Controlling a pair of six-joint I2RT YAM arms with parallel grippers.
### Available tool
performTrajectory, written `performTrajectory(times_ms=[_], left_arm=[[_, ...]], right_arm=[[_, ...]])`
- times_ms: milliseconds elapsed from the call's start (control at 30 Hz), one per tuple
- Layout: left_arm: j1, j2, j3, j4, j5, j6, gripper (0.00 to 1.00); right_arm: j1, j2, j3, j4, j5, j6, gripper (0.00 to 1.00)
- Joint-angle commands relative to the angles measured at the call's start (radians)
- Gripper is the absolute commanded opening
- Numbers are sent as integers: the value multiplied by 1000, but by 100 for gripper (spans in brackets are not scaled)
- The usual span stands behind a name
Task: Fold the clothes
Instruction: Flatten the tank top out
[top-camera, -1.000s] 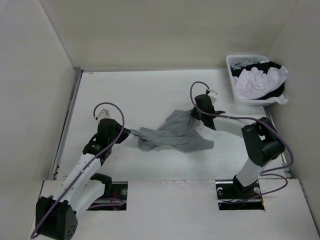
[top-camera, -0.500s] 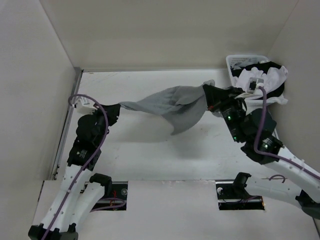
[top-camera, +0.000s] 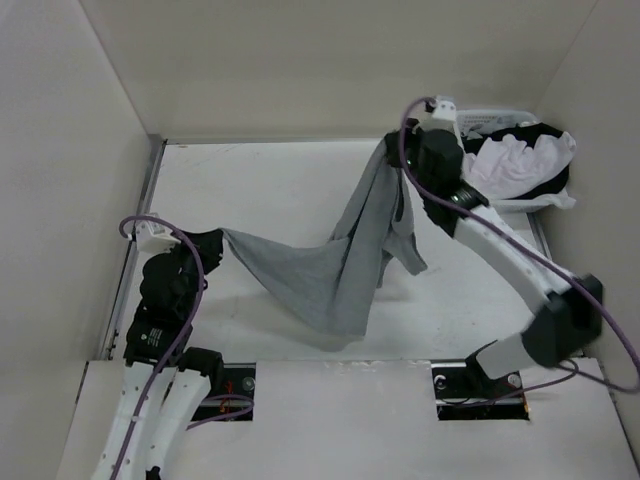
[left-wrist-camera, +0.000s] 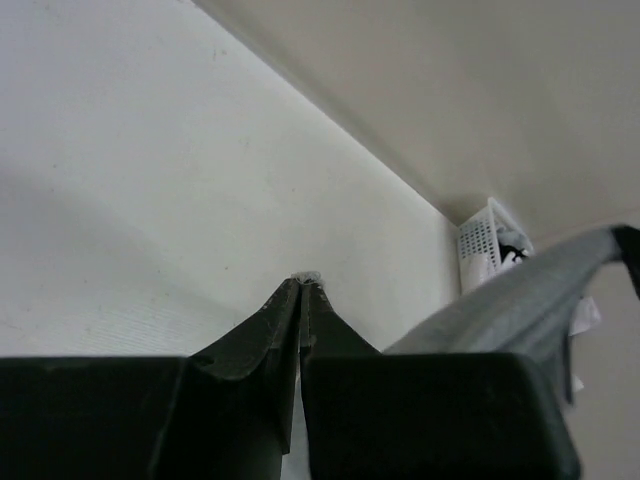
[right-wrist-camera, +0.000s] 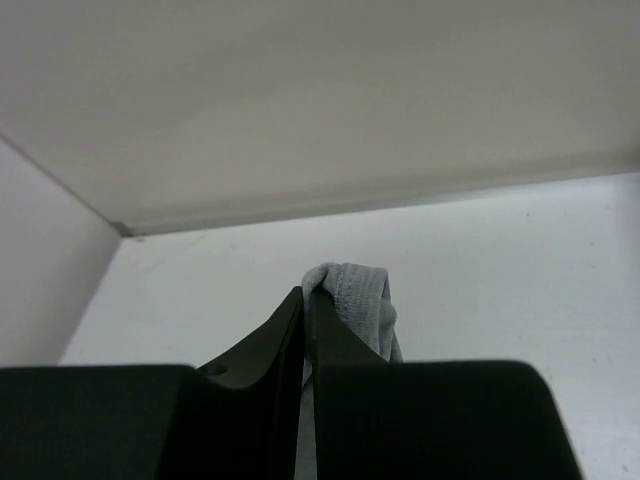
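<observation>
The clothes (top-camera: 320, 270), a mid-grey tank top, hang stretched in the air between my two grippers and sag toward the table (top-camera: 260, 180) near the front. My left gripper (top-camera: 218, 240) is shut on one corner at the left. My right gripper (top-camera: 392, 152) is raised at the back right, shut on a strap, from which the fabric drops steeply. In the left wrist view the left gripper (left-wrist-camera: 303, 280) pinches a sliver of cloth, and the clothes (left-wrist-camera: 520, 300) stretch away to the right. In the right wrist view the right gripper (right-wrist-camera: 308, 293) clamps the hemmed strap of the clothes (right-wrist-camera: 360, 300).
A white basket (top-camera: 462, 130) at the back right corner holds a white garment (top-camera: 510, 160) and a black one (top-camera: 550, 180); it also shows in the left wrist view (left-wrist-camera: 480, 250). Walls close the table at the left, back and right.
The clothes went from lying crumpled on the table to hanging spread in the air. My right gripper swung to the back of the table. My left gripper pulled left and up.
</observation>
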Motion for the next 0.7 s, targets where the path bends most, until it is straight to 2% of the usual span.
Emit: performTrajectory(times_ms=[0, 67, 133, 200, 267, 333, 367, 433, 467, 500, 567, 600, 667], left_arm=[[3, 33, -58, -8, -9, 19, 1], [13, 62, -95, 0, -3, 12, 1], [11, 90, -144, 32, 3, 0, 1], [14, 119, -189, 61, 11, -14, 1], [16, 148, -221, 95, 26, -27, 1], [16, 170, -238, 122, 36, -35, 1], [16, 174, -239, 127, 37, -38, 1], [11, 179, -239, 135, 40, -41, 1], [8, 176, -239, 139, 40, -43, 1], [5, 174, -236, 142, 40, -44, 1], [2, 170, -232, 142, 39, -44, 1], [2, 165, -230, 141, 40, -44, 1], [0, 153, -232, 141, 40, -44, 1]], right_arm=[[-111, 313, 199, 110, -256, 52, 8], [-146, 497, 400, 49, -264, 64, 11], [-159, 599, 557, -26, -249, 77, 28], [-154, 573, 556, -50, -231, 81, 47], [-136, 477, 428, -45, -212, 83, 53], [-108, 370, 251, -37, -191, 110, 54], [-84, 290, 100, -30, -168, 149, 46], [-49, 188, -95, -24, -143, 202, 28], [-29, 139, -193, -24, -128, 239, 14], [-7, 99, -272, -34, -114, 271, 9], [25, 33, -393, -75, -88, 316, 9], [46, 6, -439, -98, -71, 333, 14], [92, -27, -510, -134, -39, 356, 35]])
